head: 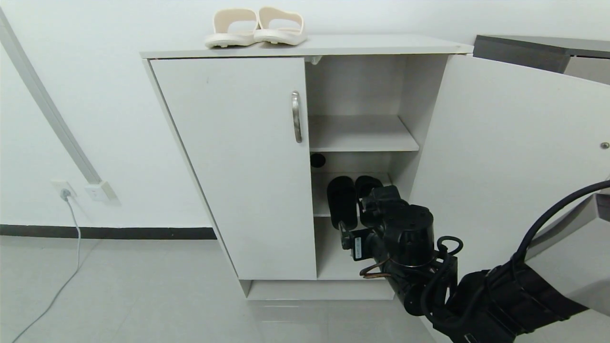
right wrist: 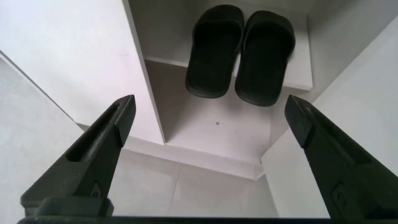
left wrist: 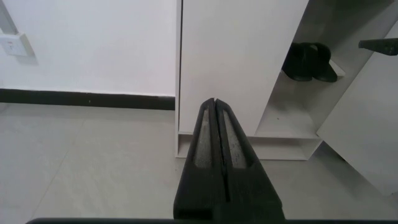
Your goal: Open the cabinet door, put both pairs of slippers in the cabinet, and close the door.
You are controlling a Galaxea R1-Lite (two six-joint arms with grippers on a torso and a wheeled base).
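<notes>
Item: black slippers (right wrist: 214, 53) on lower shelf (right wrist: 292, 68), overhanging its edge. Right gripper (right wrist: 209, 109) wide open, empty, facing them; left gripper (left wrist: 216, 109) closed, empty. Cream slippers (head: 257, 28) atop cabinet (head: 381, 45). Risk, I judge: a careless pull-back nudges the overhanging pair off.

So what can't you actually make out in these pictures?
- Head view: the closed white left cabinet door hides whatever is behind it.
- Head view: the right arm covers part of the pair of black rubber slippers.
- Head view: the small dark round spot below the upper shelf is too small to identify.
- Head view: the open white right door is cut off by the picture's right edge.
</notes>
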